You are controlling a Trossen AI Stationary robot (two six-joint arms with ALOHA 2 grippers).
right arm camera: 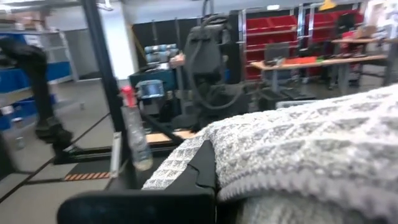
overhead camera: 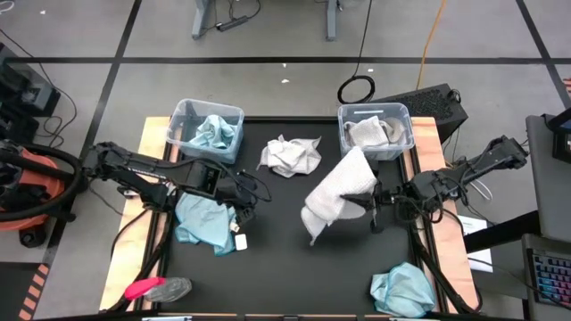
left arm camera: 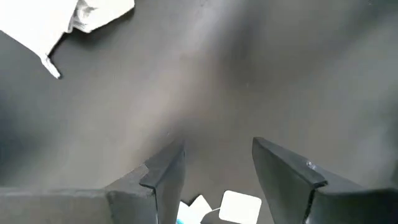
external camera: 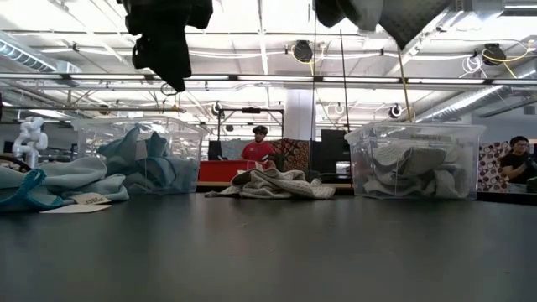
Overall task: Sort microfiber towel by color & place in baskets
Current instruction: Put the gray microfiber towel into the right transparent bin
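My right gripper (overhead camera: 369,203) is shut on a pale grey-white towel (overhead camera: 337,192) held in the air left of the right basket (overhead camera: 403,120), which has a grey-white towel (overhead camera: 370,132) in it. My left gripper (overhead camera: 246,193) hovers open above the table, just right of a teal towel (overhead camera: 203,219) lying flat with its white tag (left arm camera: 240,206) below the fingers. The left basket (overhead camera: 181,114) holds a teal towel (overhead camera: 214,134). Another grey-white towel (overhead camera: 290,156) lies crumpled between the baskets. A further teal towel (overhead camera: 401,287) lies by the near right corner. My right gripper comes level from the table's right and holds the grey-white towel at its right-hand side (overhead camera: 361,192). In the wrist view the waffle cloth (right arm camera: 298,149) bunches over one dark finger (right arm camera: 204,167), which hides the pinch. The towel hangs lifted clear of the table (external camera: 401,25).
A small pink-and-grey object (overhead camera: 157,288) lies at the near left corner. The black mat's middle (overhead camera: 294,267) is bare. Wooden strips (overhead camera: 125,259) border both sides. People show beyond the far edge (external camera: 258,147).
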